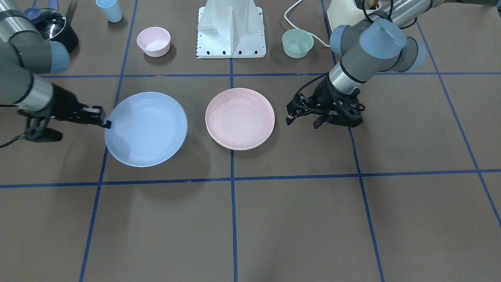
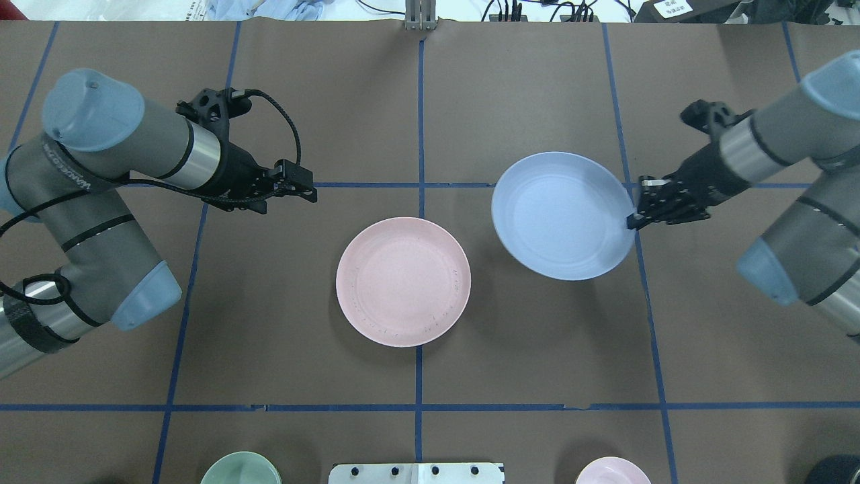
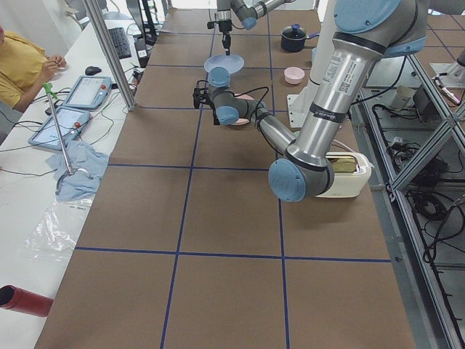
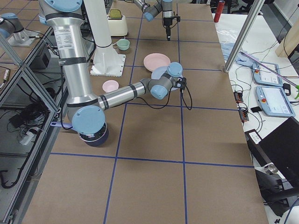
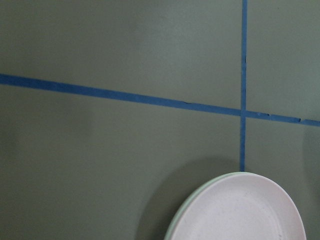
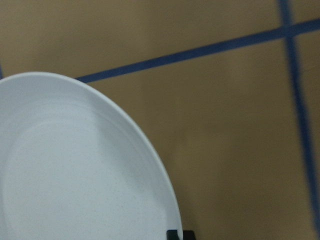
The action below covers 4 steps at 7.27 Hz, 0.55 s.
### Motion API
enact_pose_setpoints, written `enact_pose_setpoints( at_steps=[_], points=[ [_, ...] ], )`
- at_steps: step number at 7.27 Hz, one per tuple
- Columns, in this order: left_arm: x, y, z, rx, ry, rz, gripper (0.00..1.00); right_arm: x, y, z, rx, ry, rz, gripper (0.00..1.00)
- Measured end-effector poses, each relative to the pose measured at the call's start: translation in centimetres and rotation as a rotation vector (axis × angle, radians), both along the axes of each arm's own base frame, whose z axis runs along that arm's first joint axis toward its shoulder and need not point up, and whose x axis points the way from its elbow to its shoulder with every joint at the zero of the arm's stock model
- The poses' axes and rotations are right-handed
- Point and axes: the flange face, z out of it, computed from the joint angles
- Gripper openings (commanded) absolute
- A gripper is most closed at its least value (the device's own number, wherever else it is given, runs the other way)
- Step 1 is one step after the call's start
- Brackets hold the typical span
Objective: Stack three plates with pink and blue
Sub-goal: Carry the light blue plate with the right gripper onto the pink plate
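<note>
The pale pink plate (image 1: 239,117) (image 2: 403,281) lies at the table's middle on top of the cream-white plate, of which only a thin rim (image 1: 237,149) shows. My right gripper (image 1: 106,123) (image 2: 631,220) is shut on the rim of the light blue plate (image 1: 146,129) (image 2: 561,225) and holds it tilted a little above the table, beside the pink plate. The blue plate fills the left part of the right wrist view (image 6: 75,170). My left gripper (image 1: 301,120) (image 2: 310,188) is open and empty, apart from the pink plate on its other side. The left wrist view shows the pink plate's edge (image 5: 245,210).
A small pink bowl (image 1: 153,41), a mint-green bowl (image 1: 297,43), a light blue cup (image 1: 109,9), a dark lidded pot (image 1: 58,27) and a cream toaster (image 1: 344,13) stand near the robot's white base (image 1: 231,31). Blue tape lines cross the brown table.
</note>
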Motion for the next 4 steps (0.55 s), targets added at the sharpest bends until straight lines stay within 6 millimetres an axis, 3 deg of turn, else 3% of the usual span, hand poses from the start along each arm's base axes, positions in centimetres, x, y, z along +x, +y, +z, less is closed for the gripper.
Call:
enact_pose_setpoints(
  at_steps=[1, 2, 3, 4],
  points=[
    [-1.2, -0.9, 0.9, 0.014, -0.014, -0.006, 0.99, -6.5, 3.0, -4.9, -0.034, -0.016, 0.040, 0.00],
    [-2.1, -1.6, 1.6, 0.012, -0.019, -0.004, 0.99, -11.9, 6.5, -8.3, -0.062, -0.030, 0.076, 0.00],
    [-2.5, -2.1, 2.0, 0.005, -0.019, 0.000, 0.99, -15.3, 9.3, -10.2, -0.073, -0.036, 0.096, 0.00],
    [-2.7, -2.4, 2.2, 0.002, -0.019, 0.002, 0.99, -16.7, 10.5, -10.8, -0.076, -0.039, 0.103, 0.00]
  ],
)
